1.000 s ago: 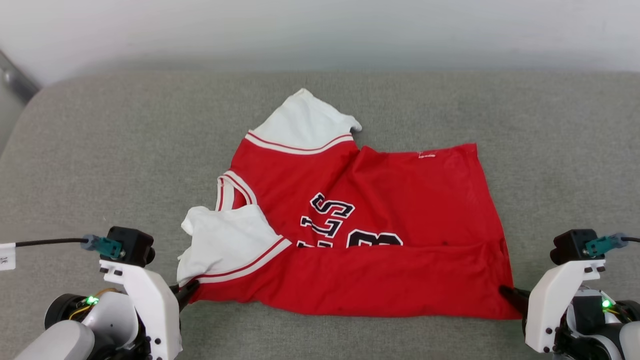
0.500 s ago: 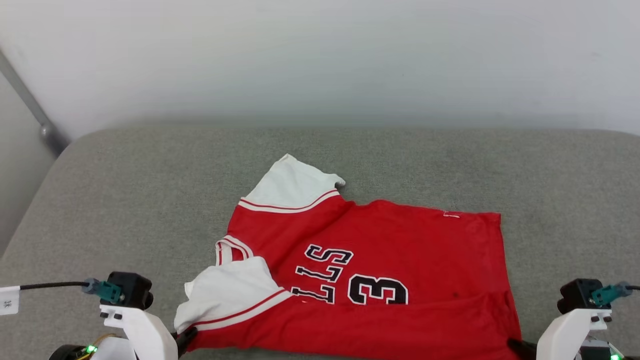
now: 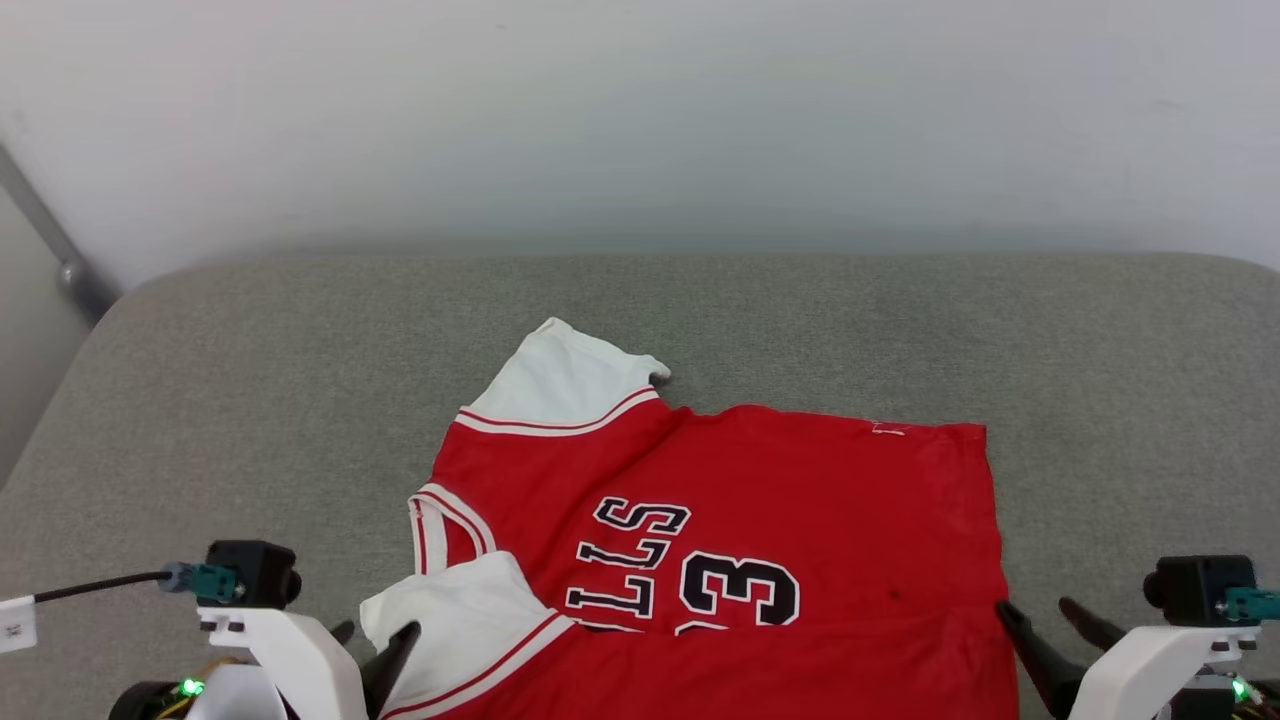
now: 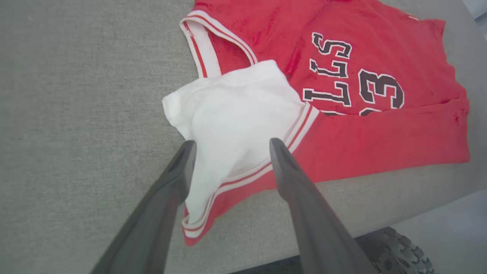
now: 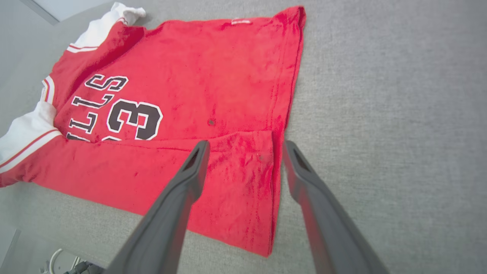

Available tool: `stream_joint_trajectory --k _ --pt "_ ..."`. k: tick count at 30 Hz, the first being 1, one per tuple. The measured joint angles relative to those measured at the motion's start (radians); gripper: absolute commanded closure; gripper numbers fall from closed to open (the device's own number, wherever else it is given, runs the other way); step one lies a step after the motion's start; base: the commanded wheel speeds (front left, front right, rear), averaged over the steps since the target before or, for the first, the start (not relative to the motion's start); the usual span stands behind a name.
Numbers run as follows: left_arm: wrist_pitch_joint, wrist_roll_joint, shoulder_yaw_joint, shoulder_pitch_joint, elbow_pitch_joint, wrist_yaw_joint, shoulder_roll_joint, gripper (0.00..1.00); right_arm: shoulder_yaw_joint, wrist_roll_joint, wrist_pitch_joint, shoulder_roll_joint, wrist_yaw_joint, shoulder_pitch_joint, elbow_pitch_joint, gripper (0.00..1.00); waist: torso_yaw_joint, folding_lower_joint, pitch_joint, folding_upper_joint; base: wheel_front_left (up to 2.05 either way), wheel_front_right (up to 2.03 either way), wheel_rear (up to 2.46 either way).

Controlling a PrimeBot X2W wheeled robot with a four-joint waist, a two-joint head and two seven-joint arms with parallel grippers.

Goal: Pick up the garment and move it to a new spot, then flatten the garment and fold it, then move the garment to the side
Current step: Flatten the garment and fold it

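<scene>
- Spread wide, the left pincer (image 4: 232, 144) is seen at the lower left of the head view. Its two dark fingers are set either side of the near white sleeve (image 4: 236, 102), and nothing is clamped between them.
- That sleeve is found rumpled and bunched up against the collar (image 3: 430, 525), at the shirt's left end.
- The shirt (image 3: 760, 500) is spread on the grey cushion (image 3: 250, 400) with the lettering and number up, the neck to the left and the hem to the right. It is placed near the middle, close to the cushion's near edge. A strip along its near side is turned over onto the body, so the lower part of the lettering is hidden.
- The far sleeve (image 3: 560, 380) is laid flat and unfolded, pointing away from the robot.
- At the right, the right pincer (image 5: 246, 146) is likewise held apart, straddling the near hem corner without gripping it.
- The folding step is judged to be in hand: a first lengthwise fold appears laid, more folds are still to be made, and the move to the side is not yet done.
- For the next move, the rumpled sleeve would probably need to be smoothed or tucked in. The far edge would then have to be pinched at both ends and brought over evenly, so that the turned strip is not dragged open.
</scene>
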State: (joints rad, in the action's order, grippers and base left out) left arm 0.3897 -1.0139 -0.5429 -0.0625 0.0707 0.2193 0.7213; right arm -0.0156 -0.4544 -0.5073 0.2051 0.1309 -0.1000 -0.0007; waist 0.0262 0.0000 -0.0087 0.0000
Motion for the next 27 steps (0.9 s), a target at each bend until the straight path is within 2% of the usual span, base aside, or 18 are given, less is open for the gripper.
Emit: stream_joint_trajectory --k 5,9,15,19,20,21,27 --pt "-0.083 0.049 0.047 -0.037 0.015 0.036 0.003 0.00 0.006 0.063 0.171 -0.014 0.000 0.007 -0.058 0.00 -0.046 0.0000 0.001 0.0000 0.00 0.00 0.00" --pt "-0.141 0.077 0.077 -0.084 0.018 0.063 -0.016 0.00 0.011 0.116 0.277 -0.021 0.000 0.033 -0.108 0.00 -0.092 0.0000 0.013 0.0000 0.00 0.00 0.00" --pt "-0.194 0.101 0.115 -0.198 -0.011 0.070 -0.053 0.00 0.007 0.156 0.342 -0.046 0.000 0.091 -0.173 0.00 -0.134 0.0000 0.071 0.0000 0.00 0.00 0.00" --pt "-0.208 0.104 0.141 -0.322 -0.065 0.052 -0.071 0.00 0.016 0.173 0.368 -0.063 0.000 0.145 -0.213 0.00 -0.162 0.0000 0.147 0.0000 0.00 0.00 0.00" --pt "-0.203 0.105 0.152 -0.393 -0.100 0.032 -0.073 0.00 0.023 0.174 0.385 -0.070 0.000 0.177 -0.226 0.00 -0.176 0.0001 0.193 0.0000 0.00 0.00 0.00" --pt "-0.203 0.105 0.152 -0.393 -0.100 0.032 -0.073 0.00 0.023 0.174 0.385 -0.070 0.000 0.177 -0.226 0.00 -0.176 0.0001 0.193 0.0000 0.00 0.00 0.00" --pt "-0.119 0.083 0.164 -0.608 -0.213 -0.051 -0.052 0.00 0.045 0.184 0.413 -0.086 0.000 0.256 -0.249 0.00 -0.221 0.0002 0.336 0.0000 0.00 0.00 0.00"
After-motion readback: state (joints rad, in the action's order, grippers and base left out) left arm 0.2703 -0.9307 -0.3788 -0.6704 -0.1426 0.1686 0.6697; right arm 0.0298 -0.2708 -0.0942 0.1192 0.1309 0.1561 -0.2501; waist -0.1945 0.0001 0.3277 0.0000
